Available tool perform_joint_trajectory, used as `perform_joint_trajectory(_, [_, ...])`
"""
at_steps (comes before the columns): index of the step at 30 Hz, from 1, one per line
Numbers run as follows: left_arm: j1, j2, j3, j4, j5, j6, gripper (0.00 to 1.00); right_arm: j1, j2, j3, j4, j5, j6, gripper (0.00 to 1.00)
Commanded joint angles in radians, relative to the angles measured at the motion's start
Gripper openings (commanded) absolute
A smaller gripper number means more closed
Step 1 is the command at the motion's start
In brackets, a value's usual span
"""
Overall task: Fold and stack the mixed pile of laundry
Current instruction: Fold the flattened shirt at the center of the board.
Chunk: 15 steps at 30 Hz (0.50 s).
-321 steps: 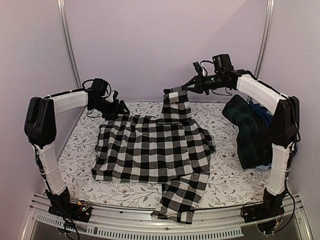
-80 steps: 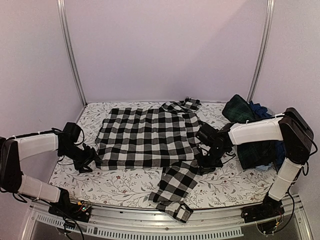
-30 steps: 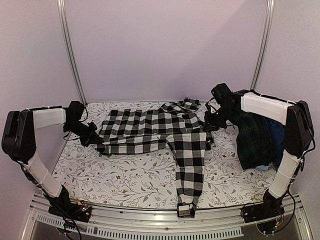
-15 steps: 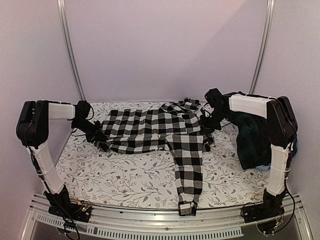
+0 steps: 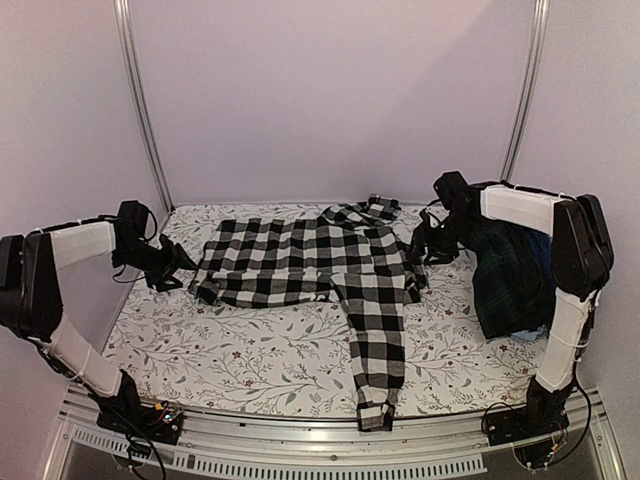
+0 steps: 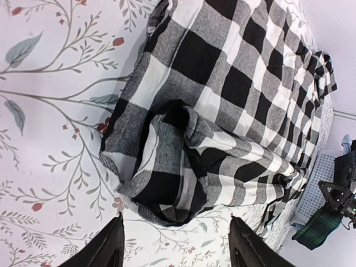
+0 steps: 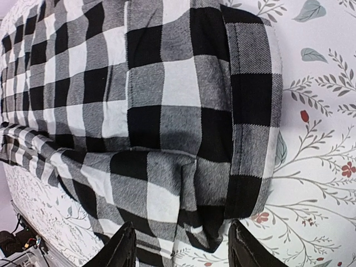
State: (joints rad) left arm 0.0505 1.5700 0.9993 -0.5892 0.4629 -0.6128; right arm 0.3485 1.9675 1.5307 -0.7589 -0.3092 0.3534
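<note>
The black-and-white checked shirt lies folded across the back of the table, and one sleeve runs to the front edge. My left gripper hangs open just left of the shirt's left end. In the left wrist view my left gripper has nothing between its fingers, and the rumpled shirt corner lies just ahead. My right gripper is open at the shirt's right end. The right wrist view puts my right gripper over the folded shirt edge, not gripping it.
A dark green-navy plaid garment is heaped at the right, under the right arm, with a light blue piece at its foot. The floral table covering is bare in front. A metal rail runs along the near edge.
Both grippers have opened and let go of the shirt's ends. The left one has drawn back to the left, off the cloth. The shirt stays folded in place.
</note>
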Motion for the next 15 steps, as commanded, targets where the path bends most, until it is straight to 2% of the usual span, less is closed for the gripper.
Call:
perform_joint_trajectory(1, [0.008, -0.084, -0.109, 0.039, 0.011, 0.050, 0.62, 0.003, -0.107, -0.106, 0.017, -0.105, -0.033, 0.56])
perform_joint_trajectory(5, [0.009, -0.077, -0.173, 0.088, 0.019, 0.023, 0.56, 0.003, -0.111, -0.185, 0.037, -0.115, -0.047, 0.56])
perform_joint_trajectory(11, [0.012, -0.006, -0.226, 0.183, 0.067, -0.104, 0.39, 0.003, -0.063, -0.211, 0.070, -0.087, -0.062, 0.56])
perform_joint_trajectory(15, [0.012, 0.033, -0.237, 0.239, 0.090, -0.150, 0.33, 0.004, -0.029, -0.220, 0.105, -0.094, -0.058, 0.56])
